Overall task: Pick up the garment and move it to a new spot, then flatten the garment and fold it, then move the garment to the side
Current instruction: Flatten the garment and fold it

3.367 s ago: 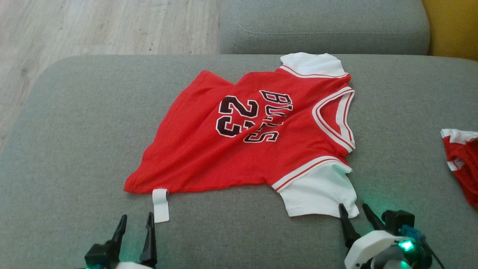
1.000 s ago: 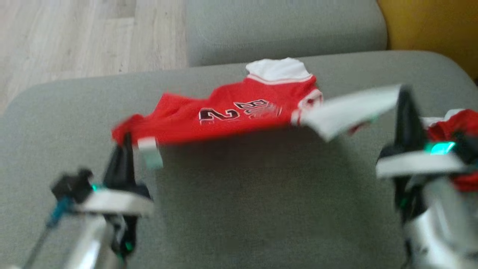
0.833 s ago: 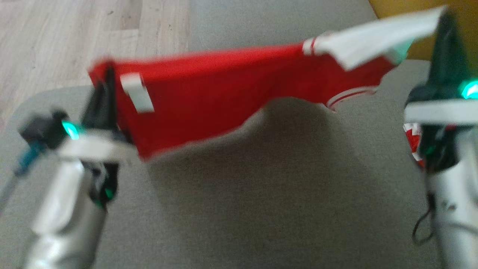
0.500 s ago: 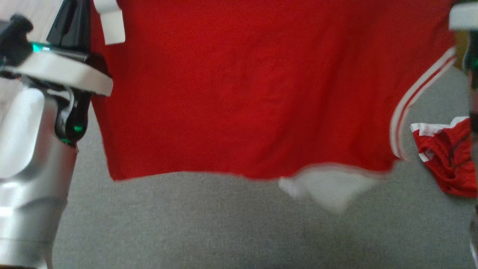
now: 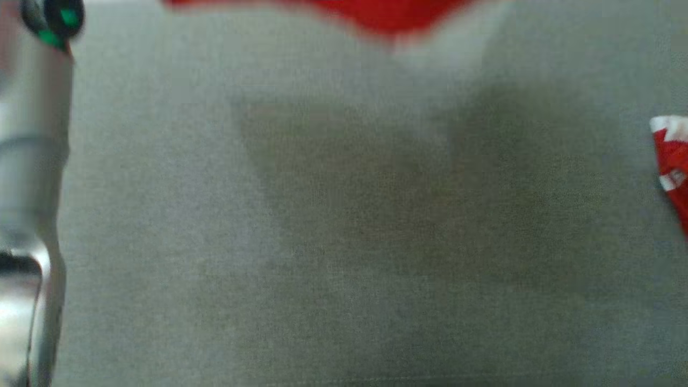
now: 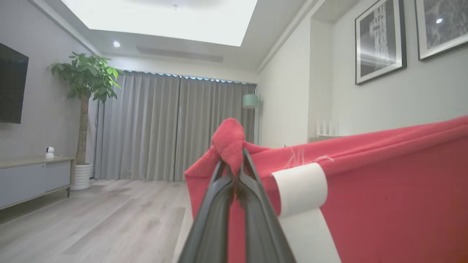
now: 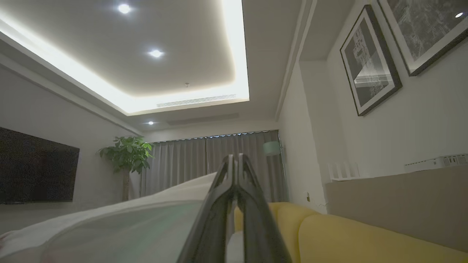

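— The left gripper (image 6: 234, 162): how does it stand?
— Its two dark fingers are clenched on a bunched corner of the red jersey (image 6: 384, 204). A nub of red cloth sticks out above the tips. A white label (image 6: 301, 188) hangs from the edge just beside the fingers.
— And the right gripper (image 7: 234, 160)?
— Clenched as well, tips meeting. The jersey's white sleeve (image 7: 120, 226) runs up to those fingers and looks pinched there, though the contact itself is hard to make out.
— So where is the jersey?
— Up in the air, stretched between the two grippers. The head view is blurred. In it the red lower edge (image 5: 376, 13) hangs at the top, clear of the grey sofa cushion (image 5: 344, 269), and a shadow lies on the cushion beneath.
— Anything else around?
— The pale left forearm (image 5: 32, 161) stands along that view's left side. A second red-and-white garment (image 5: 672, 161) lies on the cushion at the right edge, well apart from the jersey. Beyond the left gripper are a wooden floor (image 6: 91, 226), grey curtains (image 6: 164, 128) and a potted plant (image 6: 87, 80). A yellow sofa (image 7: 347, 237) sits below the right gripper.
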Motion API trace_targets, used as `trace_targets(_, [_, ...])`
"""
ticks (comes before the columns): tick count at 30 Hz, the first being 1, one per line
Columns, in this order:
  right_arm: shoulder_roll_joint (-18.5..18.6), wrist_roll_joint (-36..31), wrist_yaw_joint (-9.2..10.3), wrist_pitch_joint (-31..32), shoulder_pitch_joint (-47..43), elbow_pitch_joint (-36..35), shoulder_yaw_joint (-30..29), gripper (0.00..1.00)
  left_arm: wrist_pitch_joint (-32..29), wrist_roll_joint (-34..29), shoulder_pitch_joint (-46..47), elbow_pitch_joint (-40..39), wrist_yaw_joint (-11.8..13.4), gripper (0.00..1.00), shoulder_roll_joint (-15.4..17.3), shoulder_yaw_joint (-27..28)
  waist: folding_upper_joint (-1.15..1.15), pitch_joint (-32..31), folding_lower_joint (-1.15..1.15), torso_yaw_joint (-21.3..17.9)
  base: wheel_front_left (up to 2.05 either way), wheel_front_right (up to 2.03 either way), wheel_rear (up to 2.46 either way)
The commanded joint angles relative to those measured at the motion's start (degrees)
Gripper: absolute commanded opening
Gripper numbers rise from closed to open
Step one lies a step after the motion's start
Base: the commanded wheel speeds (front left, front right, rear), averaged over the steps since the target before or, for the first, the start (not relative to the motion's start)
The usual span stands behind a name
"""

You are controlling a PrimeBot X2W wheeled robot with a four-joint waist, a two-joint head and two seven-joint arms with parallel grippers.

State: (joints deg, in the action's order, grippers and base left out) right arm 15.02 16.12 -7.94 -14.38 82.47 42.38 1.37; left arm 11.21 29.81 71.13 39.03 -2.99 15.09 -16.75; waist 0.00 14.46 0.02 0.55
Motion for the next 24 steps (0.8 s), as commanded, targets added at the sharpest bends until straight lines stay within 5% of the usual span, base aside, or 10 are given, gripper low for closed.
trace_targets(1, [-0.6, -0.5, 0.45, -0.5, 2.7, -1.3, -1.3, 0.0, 1.0, -0.3, 3.2, -0.4, 0.7, 0.0, 2.6, 2.4, 0.0, 3.4, -0.02, -0.4, 0.0, 0.0, 0.0])
trace_targets(8, [-3.2, 1.0, 0.45, -0.6, -3.6, -4.3, -3.8, 0.0, 3.7, 0.9, 2.2, 3.3, 0.1, 0.0, 0.7, 8.1, 0.0, 5.8, -0.02, -2.5, 0.0, 0.0, 0.0])
trace_targets(24, [-4.7, 20.7, 0.45, -0.6, -61.7, -23.9, 6.0, 0.0, 3.8, -1.3, -42.2, 5.2, -4.0, 0.0, -10.8, 26.9, 0.0, 1.8, -0.02, -6.7, 0.0, 0.0, 0.0])
